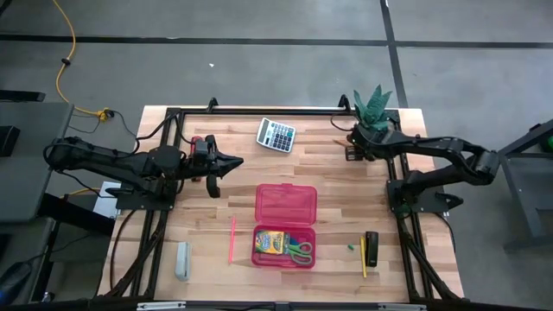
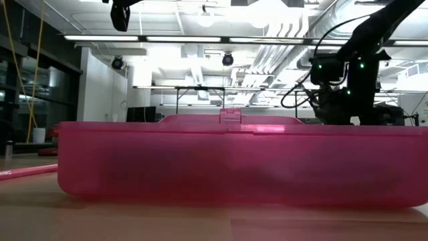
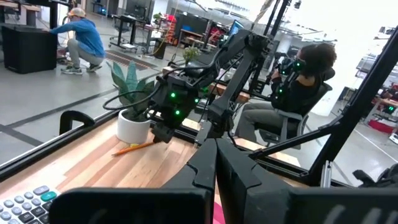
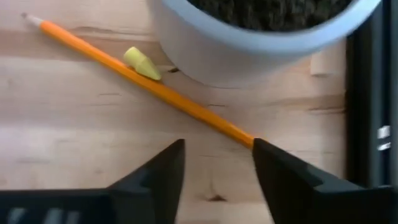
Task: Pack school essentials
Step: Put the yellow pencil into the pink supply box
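- While the right arm works at the far right corner, the left gripper (image 1: 232,161) hangs idle above the left half of the worktop (image 1: 207,225), its fingers pressed together and holding nothing.
- Left near area: a pink pencil (image 1: 232,239) lies loose on the worktop, long axis running near to far, just left of the pink case (image 1: 285,206).
- Centre: the pink case lies open. Its near half holds the crayon box (image 1: 271,243) and the green-handled scissors (image 1: 300,250).
- Right near area: a yellow pencil (image 1: 363,257) and a small green eraser (image 1: 352,247) lie loose beside a dark object too small to identify.
- Far right corner: the right gripper (image 4: 217,158) is low over the worktop beside the white pot (image 4: 261,43) of the plant (image 1: 373,108). Its fingers are spread and empty.
- Target relation: an orange pencil (image 4: 143,81) lies flat just beyond the spread fingers, touching or nearly touching the pot. Its long axis runs obliquely across the gap between the fingers, so one end passes close to one fingertip. A small yellow eraser cap (image 4: 142,63) rests against the pencil.
- Judgement: the right arm is by far the nearer to the orange pencil. A clean pinch likely calls for advancing the fingers until they straddle the shaft, clear of the pot wall.
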You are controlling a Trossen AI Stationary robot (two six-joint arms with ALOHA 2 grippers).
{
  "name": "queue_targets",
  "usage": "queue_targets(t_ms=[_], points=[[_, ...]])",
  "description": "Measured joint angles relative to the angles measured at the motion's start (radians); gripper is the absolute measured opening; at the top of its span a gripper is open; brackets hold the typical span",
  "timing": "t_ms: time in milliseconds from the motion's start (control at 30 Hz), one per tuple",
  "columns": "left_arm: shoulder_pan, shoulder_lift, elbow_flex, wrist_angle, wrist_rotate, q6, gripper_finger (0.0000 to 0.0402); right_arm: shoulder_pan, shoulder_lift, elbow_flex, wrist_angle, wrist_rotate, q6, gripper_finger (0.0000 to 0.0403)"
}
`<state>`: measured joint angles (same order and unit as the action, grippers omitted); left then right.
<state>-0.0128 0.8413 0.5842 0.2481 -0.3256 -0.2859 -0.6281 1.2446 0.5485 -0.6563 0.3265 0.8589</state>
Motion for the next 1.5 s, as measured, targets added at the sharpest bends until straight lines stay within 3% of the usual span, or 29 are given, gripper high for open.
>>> queue_targets(t_ms=[200, 267, 400, 667, 1233, 1500], points=[[0.0, 0.0, 0.0, -0.001, 0.0, 0.0, 0.0, 0.0, 0.0, -0.087, 0.143, -0.017, 0.091, 0.0029], [0.0, 0.0, 0.0, -0.001, 0.0, 0.0, 0.0, 0.0, -0.005, -0.092, 0.159, -0.002, 0.107, 0.001], [0.0, 0.0, 0.0, -0.001, 0.0, -0.014, 0.0, 0.0, -0.009, -0.092, 0.178, 0.049, 0.146, 0.0024], [0.0, 0.0, 0.0, -0.014, 0.0, -0.018, 0.0, 0.0, -0.009, -0.092, 0.185, 0.179, 0.263, 0.0003], [0.0, 0.0, 0.0, -0.014, 0.0, -0.026, 0.0, 0.022, 0.117, -0.091, 0.211, 0.168, 0.259, 0.0], [0.0, 0.0, 0.0, -0.014, 0.0, -0.028, 0.0, 0.073, 0.116, -0.093, 0.226, 0.16, 0.261, 0.0]])
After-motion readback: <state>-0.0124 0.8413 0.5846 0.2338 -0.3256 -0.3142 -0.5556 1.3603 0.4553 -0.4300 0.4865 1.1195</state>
